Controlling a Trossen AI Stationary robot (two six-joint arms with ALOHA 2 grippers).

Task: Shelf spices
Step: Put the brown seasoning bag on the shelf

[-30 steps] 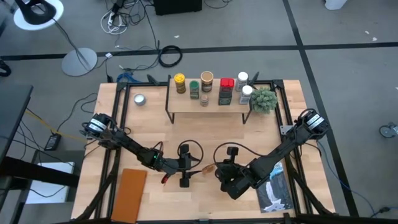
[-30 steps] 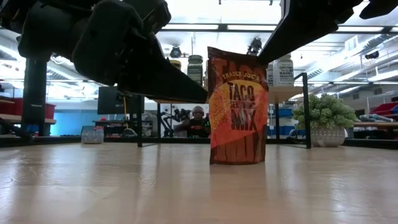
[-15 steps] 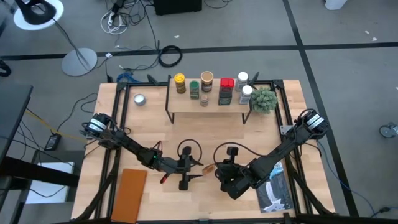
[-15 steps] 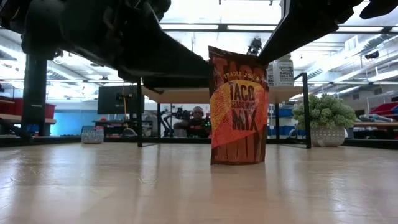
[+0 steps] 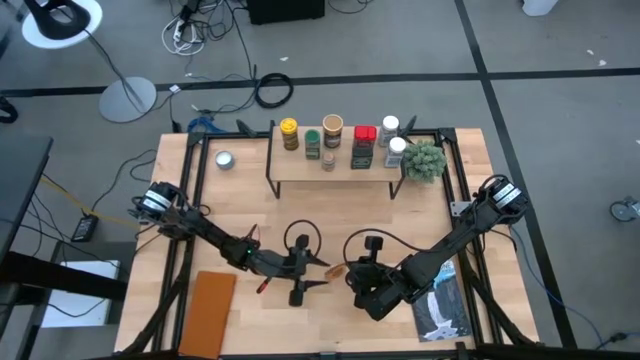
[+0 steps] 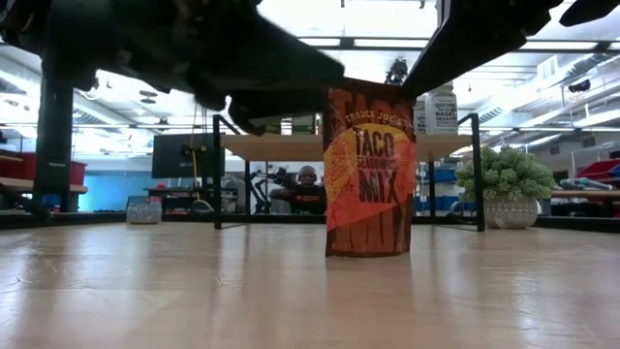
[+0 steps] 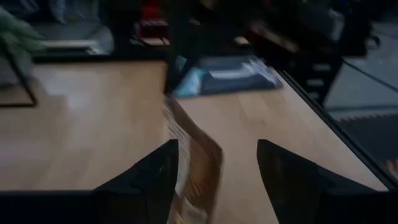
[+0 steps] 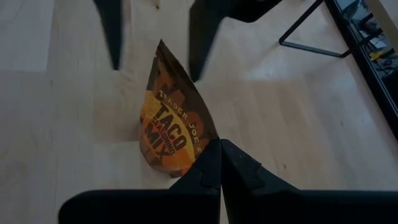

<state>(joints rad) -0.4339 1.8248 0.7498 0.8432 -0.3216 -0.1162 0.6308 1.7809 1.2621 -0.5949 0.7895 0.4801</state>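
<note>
Left gripper [image 5: 318, 272] spread, its fingers [image 7: 155, 174] either side of the upright packet [image 6: 370, 170], seemingly not gripping. Label reads "TRADER JOE'S TACO SEASONING MIX". Right gripper [image 8: 220, 163] pressed together just beside the packet's base.

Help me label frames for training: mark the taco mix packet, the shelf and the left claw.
taco mix packet [image 6: 370, 174]: low view, middle of its printed front.
shelf [image 5: 335, 173]: high view, bare front strip of the wooden top.
left claw [image 7: 217, 168]: left wrist view, midway between its open fingertips.
</note>
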